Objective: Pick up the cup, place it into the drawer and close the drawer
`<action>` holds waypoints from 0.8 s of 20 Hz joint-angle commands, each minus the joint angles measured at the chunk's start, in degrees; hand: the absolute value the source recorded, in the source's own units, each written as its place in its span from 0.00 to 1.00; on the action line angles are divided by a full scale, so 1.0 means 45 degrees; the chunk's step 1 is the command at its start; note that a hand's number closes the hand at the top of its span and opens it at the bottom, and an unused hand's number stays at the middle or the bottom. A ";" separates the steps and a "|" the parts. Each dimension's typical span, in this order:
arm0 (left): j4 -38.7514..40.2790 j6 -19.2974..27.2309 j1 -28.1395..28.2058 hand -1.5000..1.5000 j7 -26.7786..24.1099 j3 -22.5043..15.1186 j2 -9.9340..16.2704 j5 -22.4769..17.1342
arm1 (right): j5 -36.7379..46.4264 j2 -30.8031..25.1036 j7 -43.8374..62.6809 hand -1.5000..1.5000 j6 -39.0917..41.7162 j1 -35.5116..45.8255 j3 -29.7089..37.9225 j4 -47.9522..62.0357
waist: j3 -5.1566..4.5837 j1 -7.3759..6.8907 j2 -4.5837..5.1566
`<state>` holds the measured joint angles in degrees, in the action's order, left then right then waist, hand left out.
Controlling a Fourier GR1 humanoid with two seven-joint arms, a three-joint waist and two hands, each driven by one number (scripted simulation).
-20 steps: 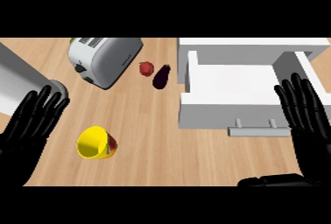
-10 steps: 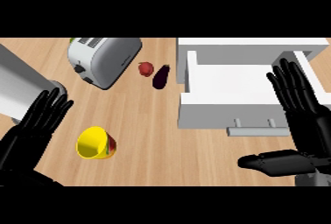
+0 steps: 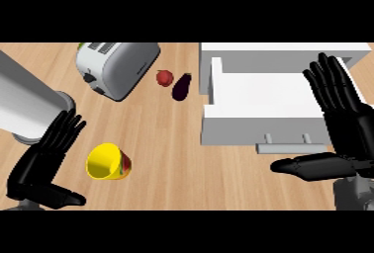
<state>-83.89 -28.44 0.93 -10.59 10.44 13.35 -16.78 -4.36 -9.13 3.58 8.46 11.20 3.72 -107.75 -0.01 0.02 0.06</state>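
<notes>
Plainly yellow cup, tipped sideways.

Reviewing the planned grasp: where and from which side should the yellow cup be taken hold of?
The yellow cup lies tipped on the counter, mouth toward the left hand. Probably best gripped round its body from above, since the rim is not upright.

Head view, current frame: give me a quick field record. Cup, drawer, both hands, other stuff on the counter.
cup: yellow cup lying on its side on the wooden counter, not held
drawer: white drawer pulled open, nothing visible inside, grey handle facing the robot
left hand: left hand open, just left of the cup
right hand: right hand open, over the drawer's right side
other: toaster, red fruit, eggplant
</notes>
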 commanded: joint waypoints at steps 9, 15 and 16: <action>0.6992 0.0108 -0.1772 0.00 -0.4894 0.0212 0.0165 0.3250 | 0.0064 0.0273 0.0886 0.00 -0.0199 0.0107 -0.0215 -0.0852 | -0.0014 0.0126 0.0011; 1.0819 0.0552 -0.3895 0.00 -0.6787 0.0431 0.0595 0.4105 | 0.0095 0.0013 0.0734 0.00 -0.0067 0.1163 0.0117 0.0305 | -0.0012 0.0089 0.0023; 1.1756 0.0543 -0.3594 0.00 -0.7921 0.0264 0.0428 0.4469 | -0.0431 -0.0188 0.0525 0.00 0.0401 0.0310 0.0443 -0.0204 | -0.0018 0.0170 0.0035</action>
<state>-43.30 -26.41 -11.37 -37.21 11.68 15.22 -0.21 -5.56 -9.67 6.45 9.21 14.06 5.30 -108.12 -0.07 0.45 0.13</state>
